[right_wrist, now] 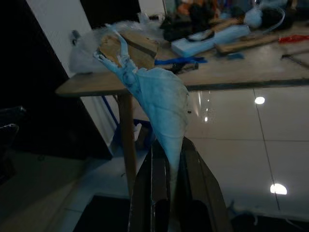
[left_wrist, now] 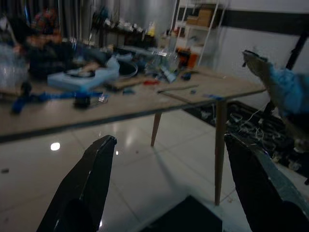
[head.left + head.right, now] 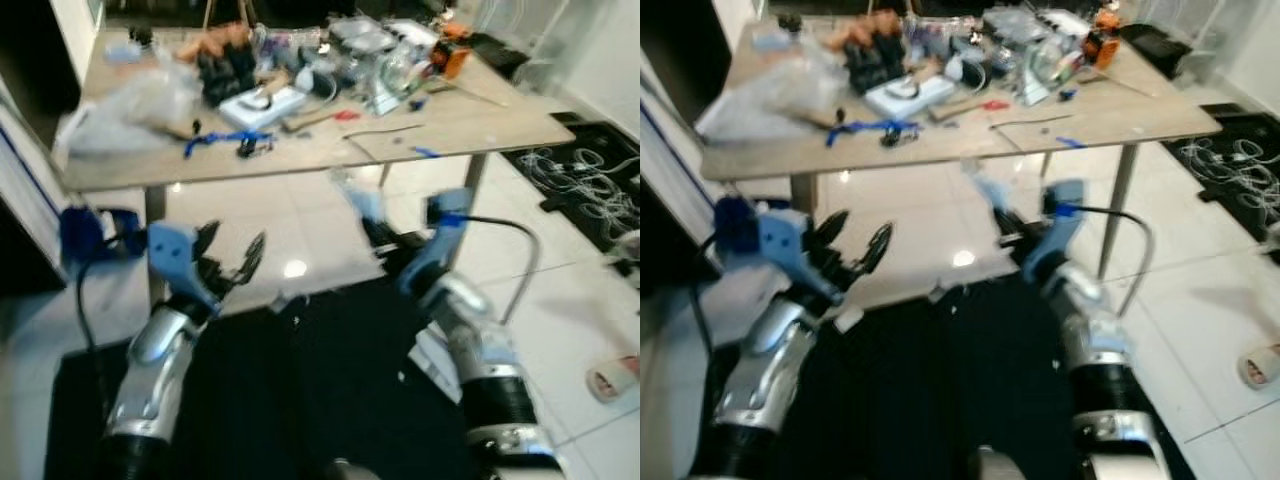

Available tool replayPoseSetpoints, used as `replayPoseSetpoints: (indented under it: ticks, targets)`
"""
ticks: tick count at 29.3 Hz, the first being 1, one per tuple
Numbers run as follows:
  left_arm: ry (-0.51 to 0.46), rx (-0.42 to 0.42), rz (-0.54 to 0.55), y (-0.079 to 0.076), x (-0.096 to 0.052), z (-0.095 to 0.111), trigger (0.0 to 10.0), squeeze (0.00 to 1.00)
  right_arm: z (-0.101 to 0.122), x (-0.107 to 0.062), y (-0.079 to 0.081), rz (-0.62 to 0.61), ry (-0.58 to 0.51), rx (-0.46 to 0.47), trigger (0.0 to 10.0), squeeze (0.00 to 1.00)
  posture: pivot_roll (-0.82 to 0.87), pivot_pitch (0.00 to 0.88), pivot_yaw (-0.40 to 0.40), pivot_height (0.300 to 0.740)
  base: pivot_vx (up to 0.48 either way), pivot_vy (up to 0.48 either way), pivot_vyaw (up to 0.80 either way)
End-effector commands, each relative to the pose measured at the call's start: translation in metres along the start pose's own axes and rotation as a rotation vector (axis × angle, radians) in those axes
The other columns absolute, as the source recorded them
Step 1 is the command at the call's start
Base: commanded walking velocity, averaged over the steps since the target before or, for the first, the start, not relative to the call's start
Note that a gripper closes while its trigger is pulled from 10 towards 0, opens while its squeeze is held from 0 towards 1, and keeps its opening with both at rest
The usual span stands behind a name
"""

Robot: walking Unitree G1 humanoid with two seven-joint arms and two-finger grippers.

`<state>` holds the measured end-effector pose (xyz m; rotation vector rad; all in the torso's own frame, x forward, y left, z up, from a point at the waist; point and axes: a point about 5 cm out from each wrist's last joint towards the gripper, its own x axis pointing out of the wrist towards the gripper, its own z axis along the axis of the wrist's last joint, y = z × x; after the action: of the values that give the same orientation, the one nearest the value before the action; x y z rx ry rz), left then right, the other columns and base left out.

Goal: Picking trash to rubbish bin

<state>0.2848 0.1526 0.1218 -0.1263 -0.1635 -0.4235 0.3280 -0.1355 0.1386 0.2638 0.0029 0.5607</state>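
Observation:
My right gripper (image 3: 372, 232) is shut on a crumpled pale blue piece of trash (image 1: 155, 95), which sticks up out of the closed fingers (image 1: 159, 183). It hangs in front of the table's near edge, above a wide black surface (image 3: 300, 390) low in the eye views; I cannot tell whether that is a bin or a mat. My left gripper (image 3: 230, 258) is open and holds nothing, level with the right one and to its left. In the left wrist view its two fingers (image 2: 89, 186) stand wide apart, and the blue trash (image 2: 282, 84) shows beyond them.
A wooden table (image 3: 470, 125) ahead is piled with clutter: clear plastic bags (image 3: 130, 105), blue clips, tools and boxes. White cables lie on a dark mat (image 3: 580, 175) at the right. A slipper (image 3: 612, 378) rests on the glossy tile floor.

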Motion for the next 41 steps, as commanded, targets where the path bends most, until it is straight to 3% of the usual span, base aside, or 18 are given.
replayPoseSetpoints:
  ticks: [1, 41]
  targets:
    - [-0.005, 0.001, -0.026, -0.0044, 0.003, 0.0009, 10.0, 0.0, -0.0001, -0.0054, -0.0081, -0.032, 0.013, -0.005, 10.0, 0.0, 0.03, 0.0, -0.049, 0.74, 0.0, 0.0, -0.8]
    - [-0.007, -0.008, -0.076, -0.007, 0.0039, -0.0007, 10.0, 0.0, -0.0041, -0.0044, -0.0087, -0.025, 0.037, -0.003, 10.0, 0.0, 0.03, 0.0, -0.052, 0.74, 0.0, 0.0, -0.79]
